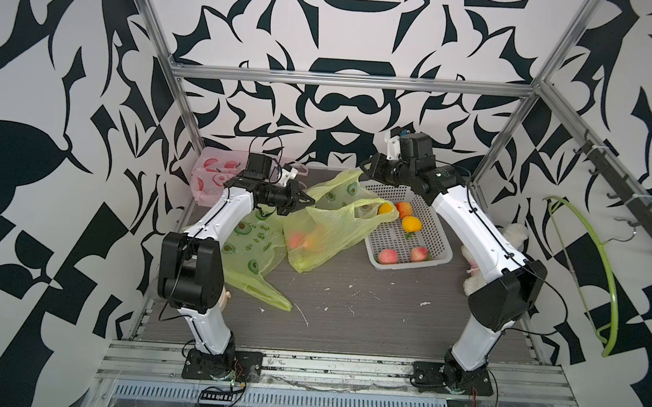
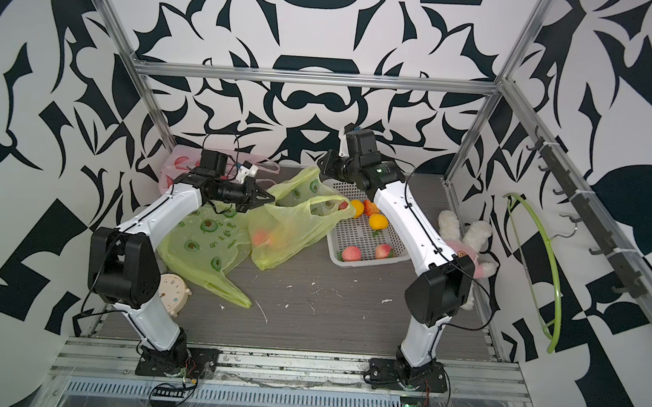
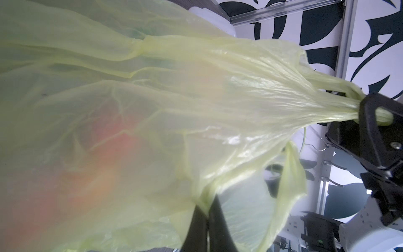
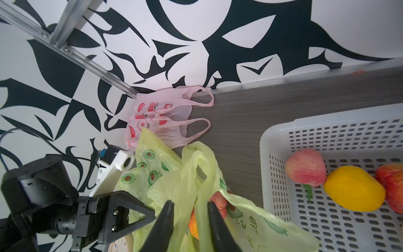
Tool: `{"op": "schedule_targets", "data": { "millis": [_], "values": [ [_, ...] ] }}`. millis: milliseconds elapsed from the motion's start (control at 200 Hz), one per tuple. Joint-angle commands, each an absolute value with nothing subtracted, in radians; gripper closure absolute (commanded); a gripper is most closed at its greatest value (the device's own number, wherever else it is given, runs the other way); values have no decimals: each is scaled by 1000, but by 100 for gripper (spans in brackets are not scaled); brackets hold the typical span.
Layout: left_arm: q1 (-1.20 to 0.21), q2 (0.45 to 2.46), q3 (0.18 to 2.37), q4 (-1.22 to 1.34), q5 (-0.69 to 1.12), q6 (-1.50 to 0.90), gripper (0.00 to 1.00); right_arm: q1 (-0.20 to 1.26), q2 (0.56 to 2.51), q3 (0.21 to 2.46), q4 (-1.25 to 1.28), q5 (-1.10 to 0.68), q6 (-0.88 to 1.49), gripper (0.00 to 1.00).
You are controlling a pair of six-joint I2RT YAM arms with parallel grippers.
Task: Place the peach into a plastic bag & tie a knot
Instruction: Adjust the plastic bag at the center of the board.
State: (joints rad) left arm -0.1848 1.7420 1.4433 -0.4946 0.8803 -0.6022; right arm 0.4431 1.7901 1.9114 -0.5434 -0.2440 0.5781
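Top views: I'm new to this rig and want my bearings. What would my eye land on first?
First comes the yellow-green bag mid-scene, pinched by the left claw and the right claw, with reddish fruit showing through it. To its right stands a white basket of peaches and yellow fruit, and bold black-and-white walls surround everything.

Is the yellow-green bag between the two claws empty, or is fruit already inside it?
Not empty. Reddish-orange fruit shows through the thin plastic, low in the bag. How many pieces there are, I cannot tell.
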Motion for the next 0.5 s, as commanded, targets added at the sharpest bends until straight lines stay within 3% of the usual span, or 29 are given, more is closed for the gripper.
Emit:
{"op": "schedule_targets", "data": {
  "millis": [0, 35, 270, 495],
  "values": [
    [-187, 1717, 1435, -518, 893, -570, 100, 447, 1770, 2002, -563, -266, 562, 92],
    [-187, 1715, 1444, -534, 884, -559, 100, 449, 1774, 2027, -579, -278, 554, 100],
    [-184, 1664, 1597, -764, 764, -382, 61, 459, 1847, 2273, -765, -421, 499, 100],
    [-163, 1546, 1700, -902, 688, -181, 47, 472, 1983, 2591, -989, -603, 461, 100]
  ]
}}
